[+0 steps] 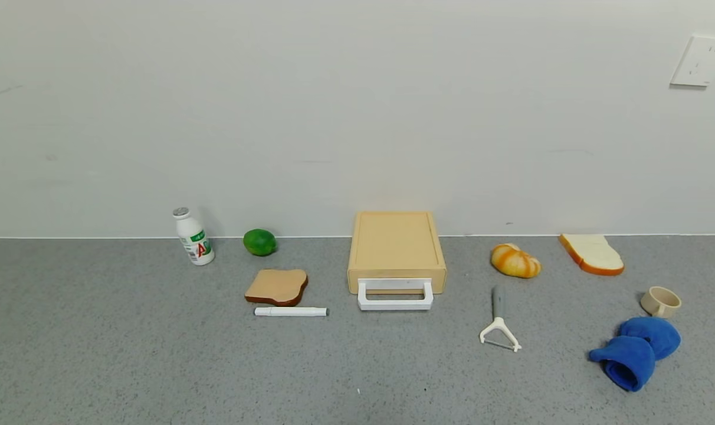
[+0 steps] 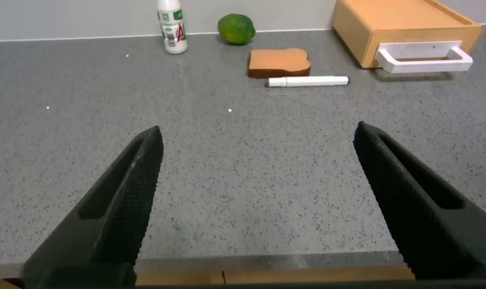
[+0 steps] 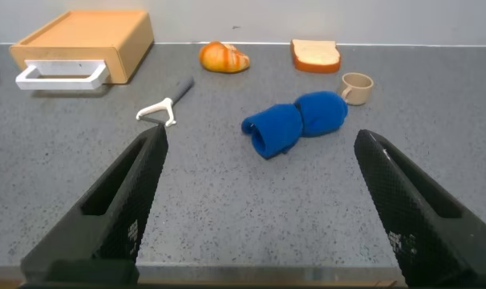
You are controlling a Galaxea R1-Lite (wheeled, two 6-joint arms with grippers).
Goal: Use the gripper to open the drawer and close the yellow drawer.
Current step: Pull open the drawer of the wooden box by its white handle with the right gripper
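Observation:
The pale yellow-tan drawer (image 1: 396, 248) stands against the wall at the table's middle, its tray pushed in and its white loop handle (image 1: 395, 295) facing me. It also shows in the left wrist view (image 2: 403, 28) and the right wrist view (image 3: 87, 40). Neither gripper shows in the head view. My left gripper (image 2: 257, 135) is open and empty above the table's front edge, far short of the drawer. My right gripper (image 3: 261, 138) is open and empty above the front edge, short of the blue cloth.
Left of the drawer are a white bottle (image 1: 193, 236), a green lime (image 1: 259, 242), a brown toast slice (image 1: 276, 287) and a white marker (image 1: 291, 311). To its right are a peeler (image 1: 499, 323), a croissant (image 1: 514, 260), a white bread slice (image 1: 592, 253), a cup (image 1: 660, 301) and a blue cloth (image 1: 638, 350).

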